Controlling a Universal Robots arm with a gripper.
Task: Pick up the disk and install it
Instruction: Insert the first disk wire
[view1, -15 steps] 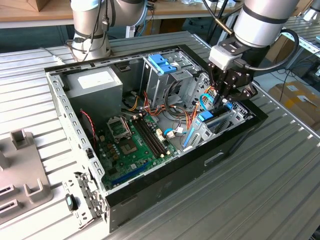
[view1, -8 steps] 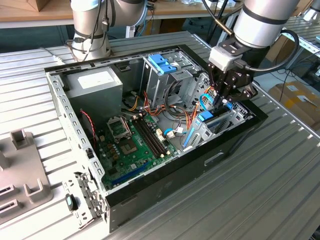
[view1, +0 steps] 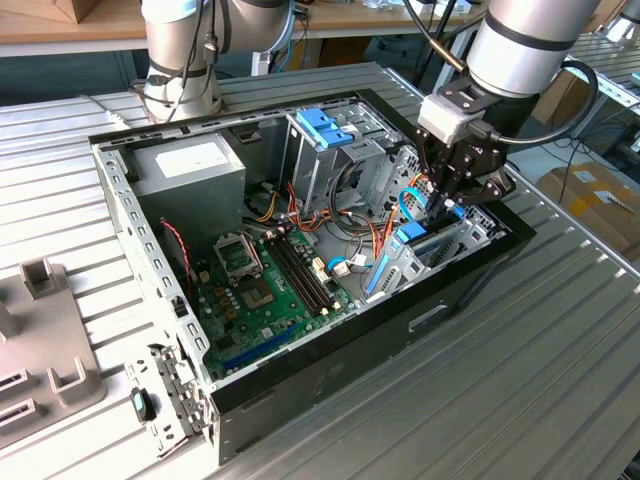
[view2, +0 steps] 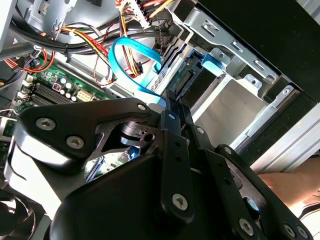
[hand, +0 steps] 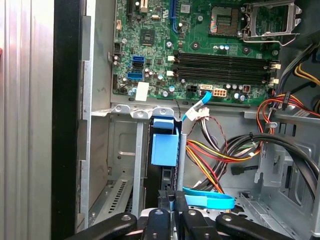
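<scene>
Metal worktop (view1: 560, 330), open computer case (view1: 330, 345); my claw (hand: 174, 199) pinches disk (hand: 164, 149) partway in bay (hand: 137, 165), inserting; needs straight push

- Metal bay walls (hand: 137, 165) hug both flat sides of the disk (hand: 164, 150).
- A blue flat cable (hand: 210, 202) and a wire bundle (hand: 220, 150) crowd just beside the disk.
- Above the disk the case (view1: 330, 365) lies open, the gripper (view1: 446, 205) in that gap.

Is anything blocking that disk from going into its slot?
Nothing visible does. The disk already stands on edge between the metal walls of the bay, with the pincer at its end. A blue cable lies beside the bay, outside its wall, not across the slot.
</scene>
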